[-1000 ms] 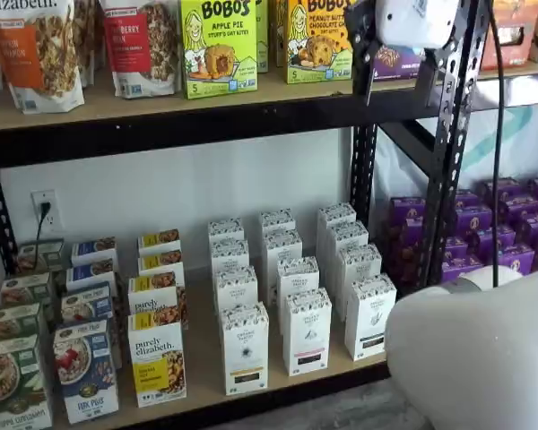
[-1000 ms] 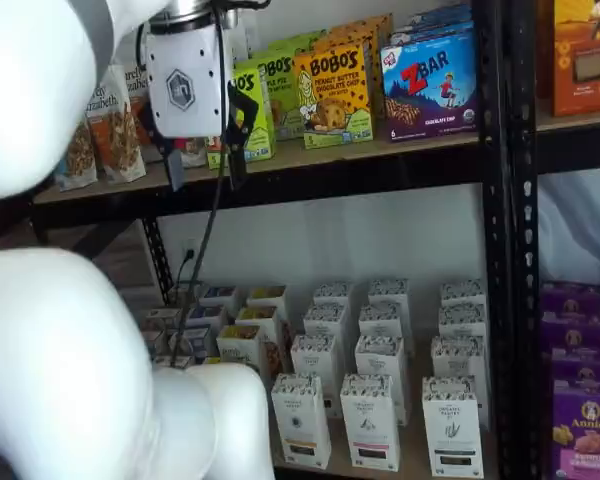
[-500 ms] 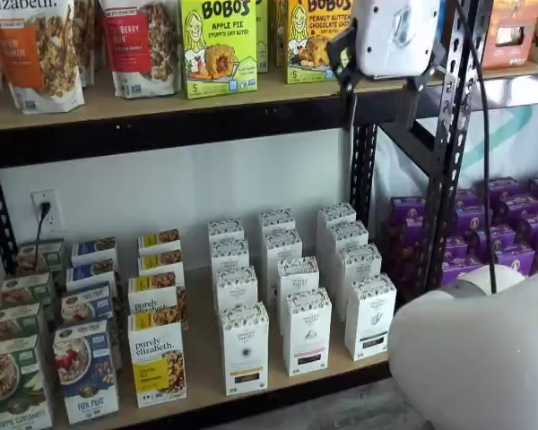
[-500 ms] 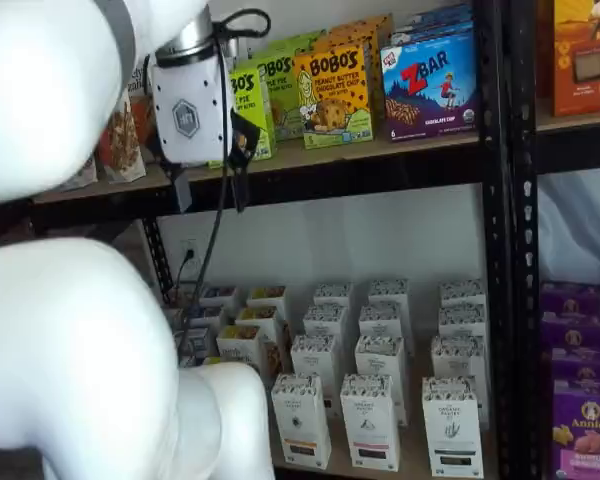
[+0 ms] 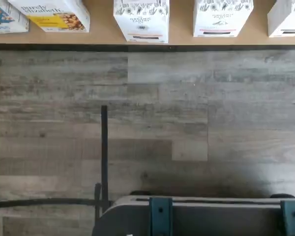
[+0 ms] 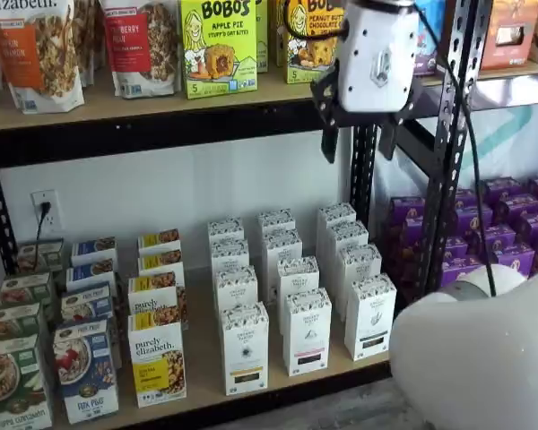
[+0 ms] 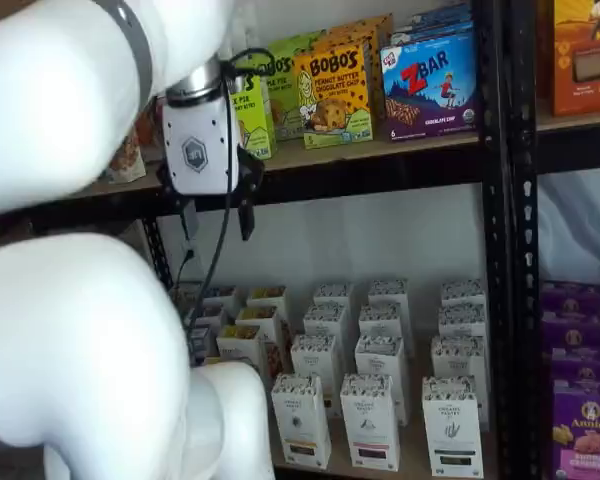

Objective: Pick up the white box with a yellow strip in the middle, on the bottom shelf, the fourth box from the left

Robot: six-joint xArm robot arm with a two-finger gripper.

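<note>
The white box (image 6: 245, 348) with the thin yellow-gold strip stands at the front of the bottom shelf (image 6: 202, 363), just right of a purely elizabeth box (image 6: 157, 358). It shows in both shelf views (image 7: 300, 420). The wrist view catches its lower front (image 5: 141, 17) at the shelf's edge (image 5: 101, 37). My gripper (image 6: 357, 139) hangs high above the shelf, level with the upper shelf's black rail and right of the white box. Its two black fingers stand apart with nothing between them, so it is open. In a shelf view the gripper (image 7: 217, 218) hangs left of the white cartons.
Like white cartons (image 6: 307, 330) with black strips fill the rows beside and behind. Cereal boxes (image 6: 85, 367) stand at the left, purple boxes (image 6: 502, 224) at the right past a black rack post (image 6: 448, 152). My white arm (image 7: 80, 340) fills the foreground. Grey wood floor (image 5: 187, 108) lies below.
The gripper has come down from the upper shelf's level to just below its rail. The boxes have not moved.
</note>
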